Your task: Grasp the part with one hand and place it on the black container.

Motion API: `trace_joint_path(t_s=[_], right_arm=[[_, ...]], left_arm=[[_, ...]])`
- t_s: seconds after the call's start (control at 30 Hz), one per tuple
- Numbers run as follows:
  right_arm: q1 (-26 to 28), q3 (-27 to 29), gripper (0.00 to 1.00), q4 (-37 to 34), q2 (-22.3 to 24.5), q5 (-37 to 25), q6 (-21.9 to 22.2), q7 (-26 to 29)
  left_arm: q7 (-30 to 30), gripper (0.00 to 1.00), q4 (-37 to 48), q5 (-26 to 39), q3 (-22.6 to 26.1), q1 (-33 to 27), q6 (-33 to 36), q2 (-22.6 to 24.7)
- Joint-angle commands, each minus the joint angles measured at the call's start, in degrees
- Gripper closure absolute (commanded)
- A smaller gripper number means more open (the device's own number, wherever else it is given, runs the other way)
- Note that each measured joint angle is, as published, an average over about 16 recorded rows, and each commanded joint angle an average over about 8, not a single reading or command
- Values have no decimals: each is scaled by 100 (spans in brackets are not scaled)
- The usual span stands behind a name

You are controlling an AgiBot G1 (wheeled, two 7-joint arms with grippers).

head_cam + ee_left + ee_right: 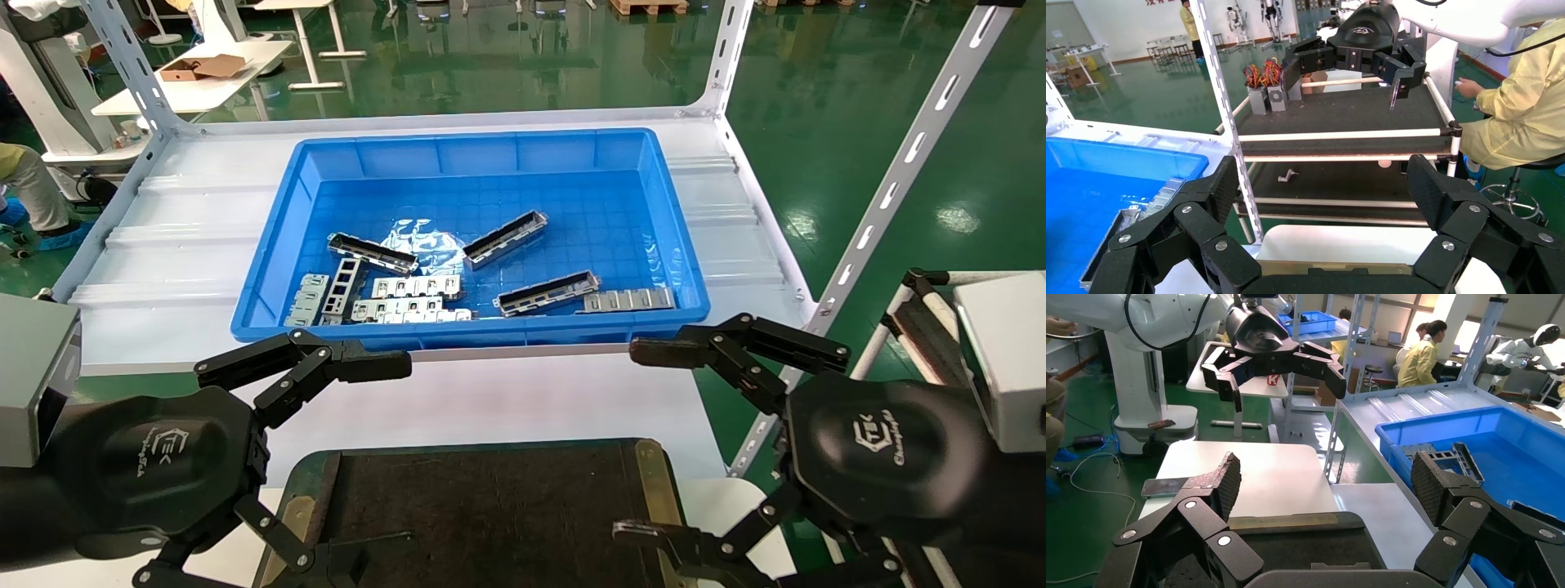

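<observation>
Three silver-grey channel bar parts lie in the blue bin: one at the left (372, 253), one in the middle (505, 239), one nearer the front (547, 293). The black container (482, 506) lies at the near edge, below both hands; it also shows in the right wrist view (1291, 545). My left gripper (372, 465) is open and empty, at the container's left side, short of the bin; its own view (1324, 184) shows nothing between the fingers. My right gripper (637, 441) is open and empty at the container's right side, also in its own view (1327, 481).
The blue bin (270, 269) stands on a white shelf and also holds flat silver plates with cutouts (417, 287). White slotted rack posts (891, 196) rise at the right and back. A cart with dark shelves (1340, 116) stands at the right.
</observation>
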Motion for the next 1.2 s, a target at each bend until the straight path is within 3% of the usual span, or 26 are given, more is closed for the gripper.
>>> trace_joint_path(t_s=[0.03,1.2], right_arm=[[0,0,0,0,0,0,0,0],[0,0,0,0,0,0,0,0]], left_arm=[[0,0,0,0,0,0,0,0],[0,0,0,0,0,0,0,0]])
